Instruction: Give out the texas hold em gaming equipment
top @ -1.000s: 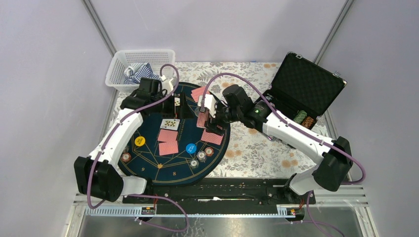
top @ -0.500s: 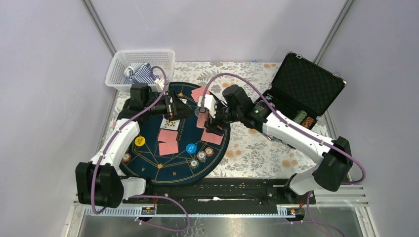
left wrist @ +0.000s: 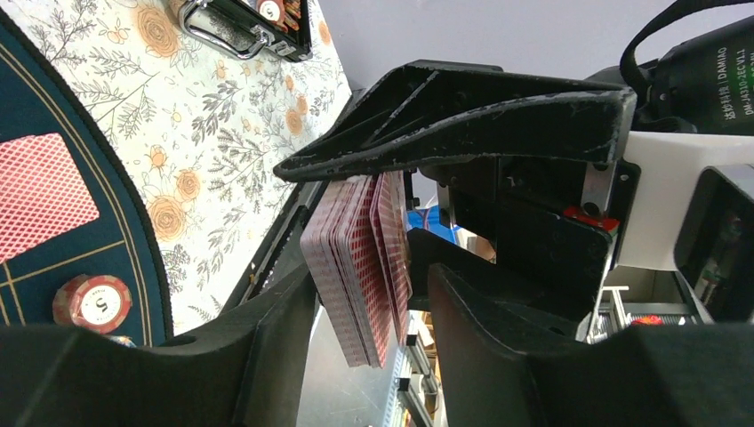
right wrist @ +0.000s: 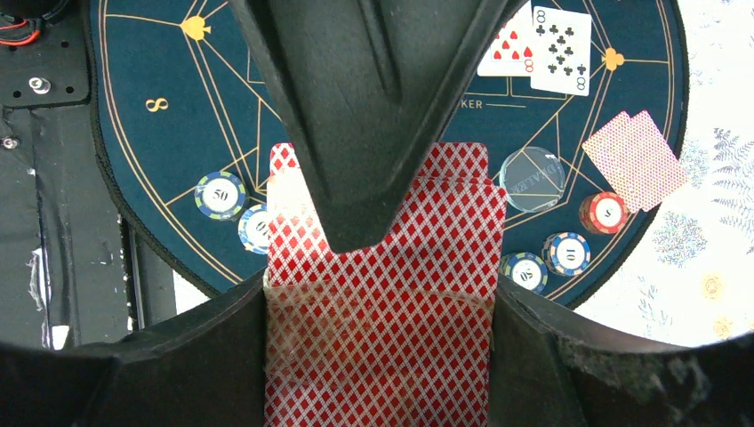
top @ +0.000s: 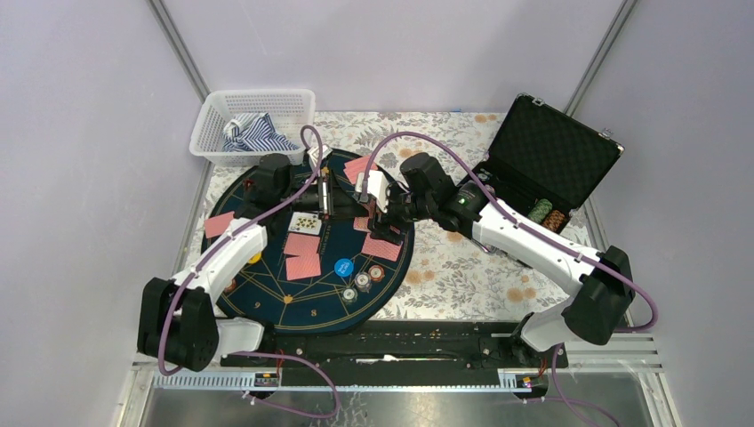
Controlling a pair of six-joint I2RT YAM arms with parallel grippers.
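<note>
The right gripper (right wrist: 378,267) clamps a slightly fanned deck (left wrist: 356,258) of red, diamond-backed cards above the mat's (top: 267,298) right side. The left gripper's (left wrist: 373,283) jaws stand apart around the deck's edge.

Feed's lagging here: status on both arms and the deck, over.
Right gripper shut on deck of red-backed cards. Left gripper jaws open, straddling deck's edge. Nothing blocking between them.

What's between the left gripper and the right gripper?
A deck of red-backed playing cards, clamped by the right gripper, standing between the parted fingers of the left gripper; the left wrist view shows it.
</note>
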